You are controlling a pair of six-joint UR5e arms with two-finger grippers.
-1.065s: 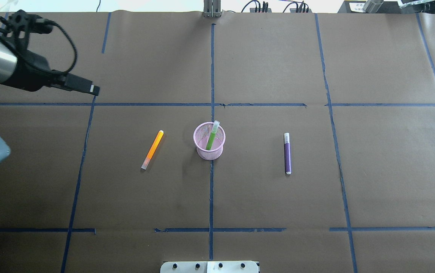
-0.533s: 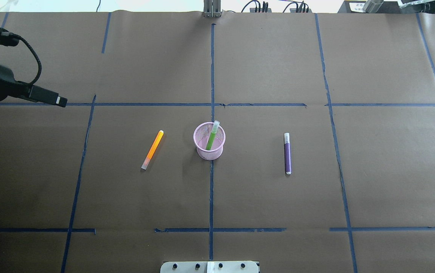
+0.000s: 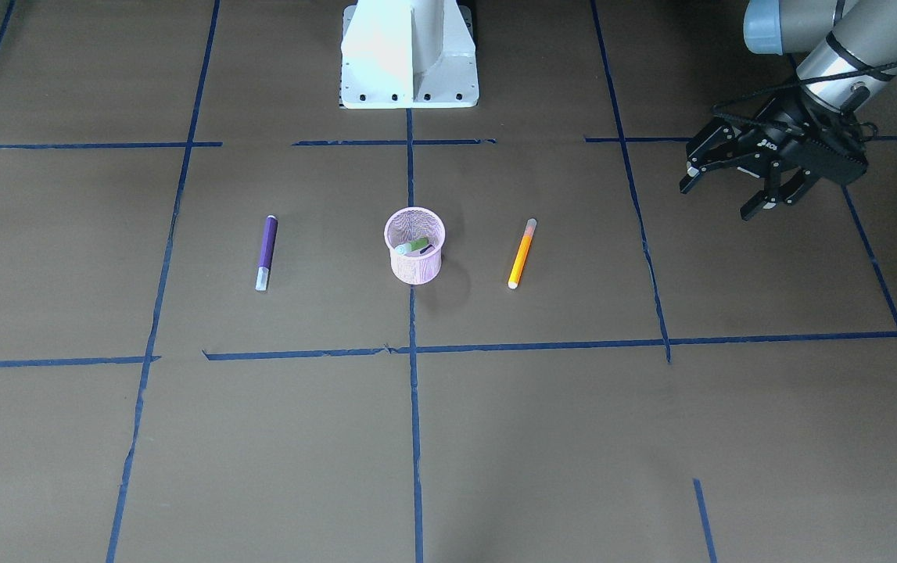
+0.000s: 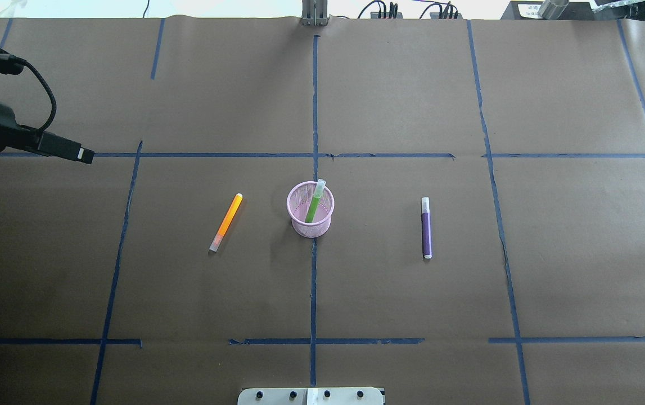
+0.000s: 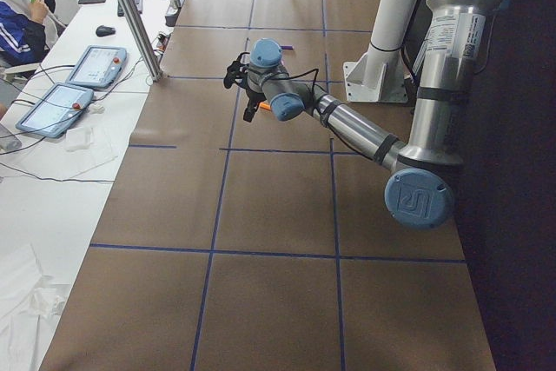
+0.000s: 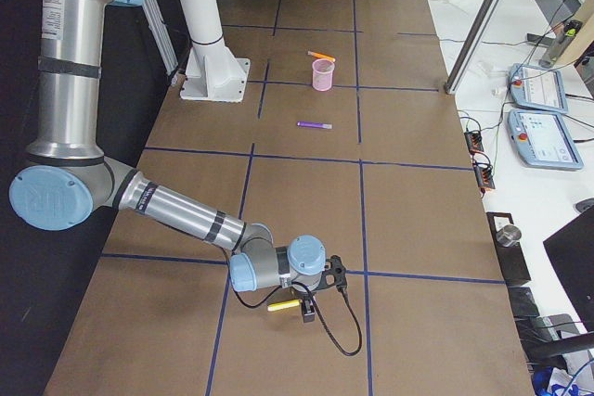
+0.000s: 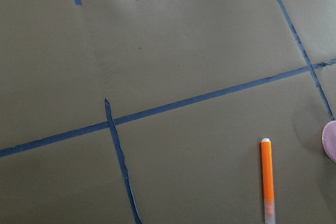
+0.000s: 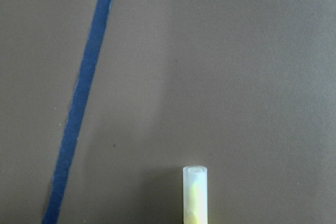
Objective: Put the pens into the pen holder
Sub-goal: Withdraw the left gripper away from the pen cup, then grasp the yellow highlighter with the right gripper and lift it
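Plain brown paper gridded with blue tape covers the counter. On the left gripper the jaws stand spread and empty. Nearest them lies the orange pen. Beyond it stands the pen holder with a green pen leaning inside, and farthest lies the purple pen. Pens judged light, stiff, slick and prone to rolling: pinch mid-barrel. On the right gripper the jaws stand open and empty. A yellow pen shows at it, cut off.

Bare table lies around the left gripper's spread fingers, open all the way to the orange pen. Past that pen from the fingers stands the cup, its mouth partly taken by the leaning green pen. The purple pen lies beyond the cup.
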